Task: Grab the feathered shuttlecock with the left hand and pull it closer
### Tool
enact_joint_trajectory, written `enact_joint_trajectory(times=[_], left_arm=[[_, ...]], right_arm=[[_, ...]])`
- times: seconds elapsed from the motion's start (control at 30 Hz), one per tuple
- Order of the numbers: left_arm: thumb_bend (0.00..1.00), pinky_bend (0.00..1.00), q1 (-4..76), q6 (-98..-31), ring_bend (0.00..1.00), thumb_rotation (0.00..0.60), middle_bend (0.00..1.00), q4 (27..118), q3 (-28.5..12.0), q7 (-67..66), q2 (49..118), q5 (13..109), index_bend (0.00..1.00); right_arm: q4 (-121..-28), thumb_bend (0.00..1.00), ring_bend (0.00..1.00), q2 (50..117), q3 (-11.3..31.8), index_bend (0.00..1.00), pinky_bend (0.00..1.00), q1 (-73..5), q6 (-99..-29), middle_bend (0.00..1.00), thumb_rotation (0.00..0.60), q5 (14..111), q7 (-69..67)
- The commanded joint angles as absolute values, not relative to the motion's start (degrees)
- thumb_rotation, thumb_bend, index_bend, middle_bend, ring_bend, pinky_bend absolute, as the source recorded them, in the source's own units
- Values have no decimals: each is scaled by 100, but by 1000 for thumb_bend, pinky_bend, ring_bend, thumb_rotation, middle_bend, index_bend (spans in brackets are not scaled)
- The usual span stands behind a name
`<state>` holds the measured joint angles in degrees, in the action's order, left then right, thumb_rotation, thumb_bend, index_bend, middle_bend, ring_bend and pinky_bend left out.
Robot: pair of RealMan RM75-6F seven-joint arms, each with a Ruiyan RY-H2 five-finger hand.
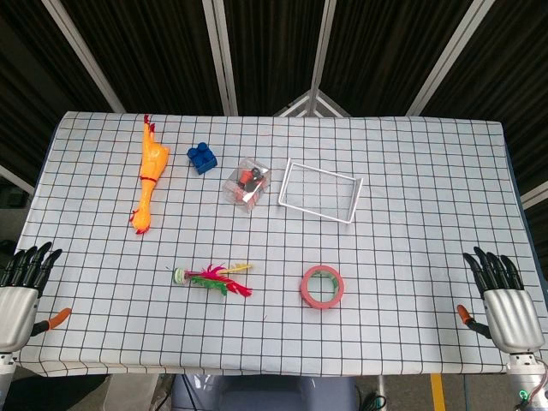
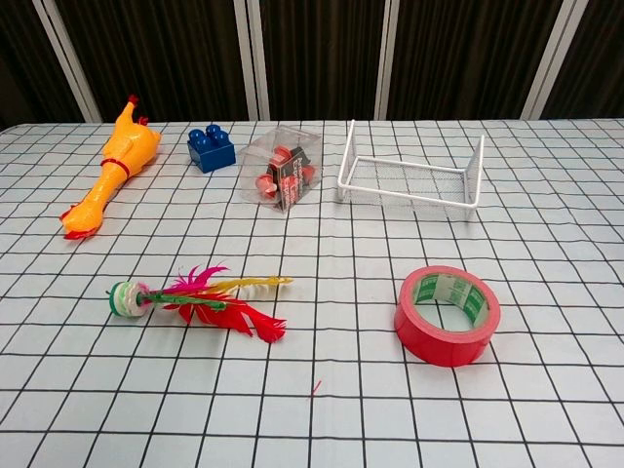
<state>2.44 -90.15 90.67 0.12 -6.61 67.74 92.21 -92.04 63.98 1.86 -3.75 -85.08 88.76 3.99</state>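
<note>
So, biggest first: we have the table [image 1: 428,282] under a white cloth with a black grid, and every loose item sits on its far and middle parts. Both hands rest at the near corners. Our left hand [image 1: 21,291] lies at the near-left edge, fingers straight, slightly apart, pointing away from us, holding nothing. Our right hand [image 1: 503,295] mirrors it at the near-right edge, also spread and empty.

Next down in size: white wire tray [image 1: 319,190] at centre-far, yellow rubber chicken [image 1: 147,171] far-left, red tape roll [image 1: 322,286] near-centre right, clear box [image 1: 248,183] with red bits inside, blue brick [image 1: 202,157].

Now the target. Feathered shuttlecock [image 1: 210,277] lies flat on the cloth, near-centre, left of the tape and well apart from it. From the left hand it lies to the right and slightly further out; the left hand is clearly the nearer one. Its long axis runs roughly left-right: round green-white base toward the left hand, red, green and yellow feathers fanning rightward. We judge the base end is what the hand meets first, so a sideways reach inward comes before any pull. Nothing sits between hand and target.

View differences: head view shows both hands and the full layout. Chest view shows no hands at all, but gives the shuttlecock [image 2: 195,300] closer up, so feather spread and base are easier to read there.
</note>
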Motion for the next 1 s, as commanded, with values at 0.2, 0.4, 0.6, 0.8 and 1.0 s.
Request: enact_joint_trajectory(times=[0.2, 0.4, 0.6, 0.8, 1.0], left_arm=[[114, 0, 246, -9005, 0, 600, 0, 9078, 20, -669, 6765, 9230, 12], [114, 0, 266, -9000, 0, 600, 0, 9054, 48, -691, 6770, 9320, 37], [193, 0, 480, -8738, 0, 600, 0, 9095, 61, -896, 6802, 9498, 139], [300, 0, 943, -8089, 0, 600, 33, 9273, -93, -1598, 7072, 9488, 289], [326, 0, 1350, -7548, 0, 600, 55, 9357, -325, -2326, 7732, 9259, 329]], right_arm=[[-9212, 339, 0, 6389, 183, 0, 0, -366, -8510, 0, 600, 8866, 394], [-9222, 339, 0, 6395, 186, 0, 0, -363, -8526, 0, 600, 8875, 385], [-9235, 340, 0, 6402, 206, 0, 0, -371, -8497, 0, 600, 8817, 378], [-9246, 339, 0, 6392, 200, 0, 0, -369, -8493, 0, 600, 8822, 324], [-9267, 339, 0, 6377, 215, 0, 0, -357, -8502, 0, 600, 8786, 252]])
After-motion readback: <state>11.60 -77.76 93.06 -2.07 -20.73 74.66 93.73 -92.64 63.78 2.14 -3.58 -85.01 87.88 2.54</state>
